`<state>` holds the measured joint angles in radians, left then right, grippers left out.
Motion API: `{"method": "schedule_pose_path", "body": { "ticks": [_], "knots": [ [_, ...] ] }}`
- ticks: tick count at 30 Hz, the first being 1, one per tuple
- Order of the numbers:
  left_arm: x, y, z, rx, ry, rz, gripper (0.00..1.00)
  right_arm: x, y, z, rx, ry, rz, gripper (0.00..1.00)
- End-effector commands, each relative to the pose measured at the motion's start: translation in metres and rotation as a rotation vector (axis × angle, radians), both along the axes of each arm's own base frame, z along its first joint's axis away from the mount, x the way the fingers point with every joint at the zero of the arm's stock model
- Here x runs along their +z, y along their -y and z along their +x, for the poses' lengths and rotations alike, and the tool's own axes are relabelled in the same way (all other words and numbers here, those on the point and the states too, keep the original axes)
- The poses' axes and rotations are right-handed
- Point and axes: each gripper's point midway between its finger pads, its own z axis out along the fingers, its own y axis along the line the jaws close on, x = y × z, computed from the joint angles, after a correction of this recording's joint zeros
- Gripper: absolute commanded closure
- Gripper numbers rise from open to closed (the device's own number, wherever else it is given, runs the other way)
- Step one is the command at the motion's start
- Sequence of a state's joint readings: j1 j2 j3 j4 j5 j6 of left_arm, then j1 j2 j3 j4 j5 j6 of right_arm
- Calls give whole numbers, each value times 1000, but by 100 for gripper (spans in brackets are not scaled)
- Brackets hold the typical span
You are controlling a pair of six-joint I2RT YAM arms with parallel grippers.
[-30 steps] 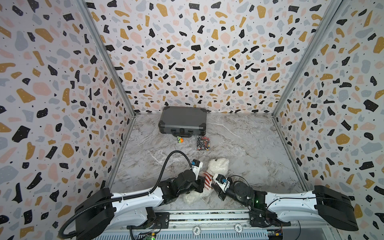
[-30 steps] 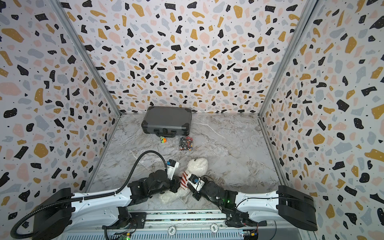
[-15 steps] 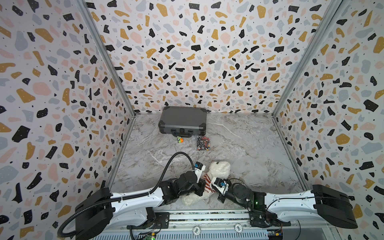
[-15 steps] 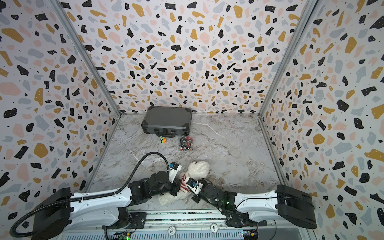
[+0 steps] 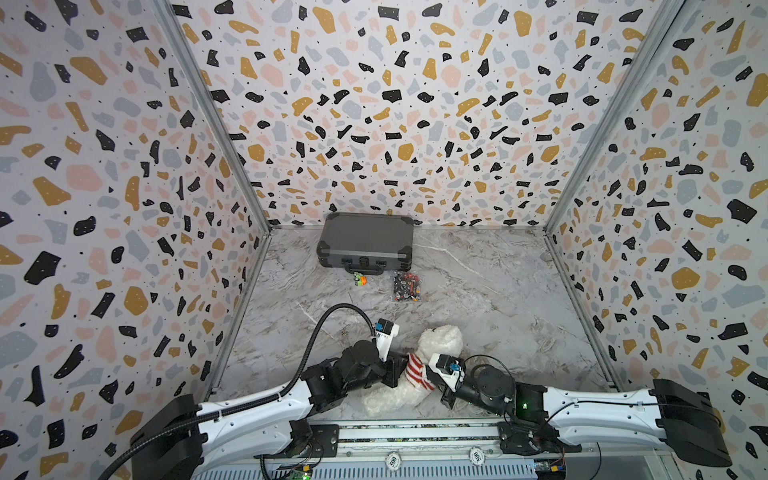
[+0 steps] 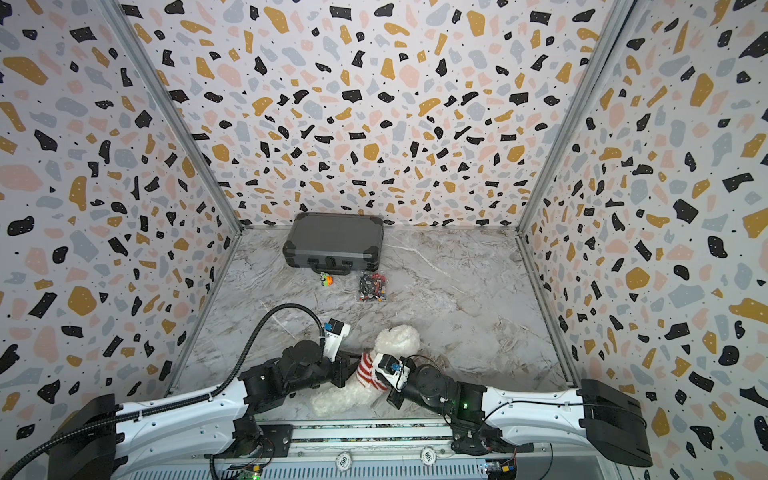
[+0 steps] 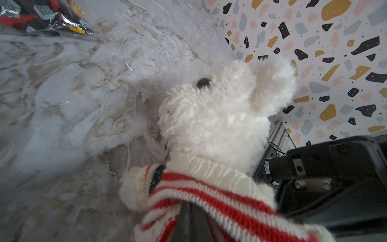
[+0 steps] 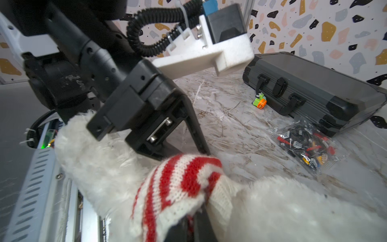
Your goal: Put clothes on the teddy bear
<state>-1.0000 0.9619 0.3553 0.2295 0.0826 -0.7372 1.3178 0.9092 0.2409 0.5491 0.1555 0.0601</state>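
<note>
**Top views.** The teddy bear (image 5: 440, 340) lies on the bench (image 5: 498, 291) directly between the two tools. Its head points away from both. The left tool (image 5: 395, 370) and right tool (image 5: 434, 376) meet its chest from opposite sides. Each touches the red-and-white striped sweater (image 5: 415, 372) bunched on the upper torso. The grey case (image 5: 365, 243), a small orange-and-green toy (image 5: 360, 279) and a bag of bricks (image 5: 407, 286) lie well beyond both tools.

**Left wrist view.** The left tool is closed narrow on knit fabric, which drapes over its finger. The cream collar (image 7: 209, 167) sits round the neck, straight ahead of the tool. One paw (image 7: 132, 188) shows out of a sleeve.

**Right wrist view.** The right tool is closed narrow on a fold of the sweater. The left tool stands directly opposite, and bare fur lies just beside the fold.

**Handling.**
- The bear appears light, soft and floppy, with no rigid part to brace against.
- Fur will likely compress and slip under the pads.
- The knit should stretch, but it may snag.
- Take hold of the sweater's edge, not the fur.
- Pull evenly from both sides.
</note>
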Motion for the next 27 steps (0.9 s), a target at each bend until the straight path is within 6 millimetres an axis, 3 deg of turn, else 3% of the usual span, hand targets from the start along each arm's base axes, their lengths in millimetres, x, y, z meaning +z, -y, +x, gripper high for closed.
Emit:
{"method": "schedule_pose_path", "body": {
  "ticks": [1,7,11,14,18,22,27],
  "knots": [
    [9,3,-3,-41,27,-39,100,33,-12,-17,100,-31,85,100],
    [19,28,-28,-227,81,-27,100,26,-27,2,14,-58,60,100],
    [9,32,-37,-280,76,26,100,23,-33,20,-70,-79,52,100],
    [9,33,-39,-286,69,9,100,17,-33,31,-114,-104,30,91],
    [20,36,-38,-274,84,-65,100,13,-32,30,-98,-92,9,72],
    [24,37,-38,-263,80,-104,100,7,-27,18,-46,-22,-19,62],
    [20,34,-38,-246,64,-105,100,-7,-19,9,1,43,-103,63]
  ]
}}
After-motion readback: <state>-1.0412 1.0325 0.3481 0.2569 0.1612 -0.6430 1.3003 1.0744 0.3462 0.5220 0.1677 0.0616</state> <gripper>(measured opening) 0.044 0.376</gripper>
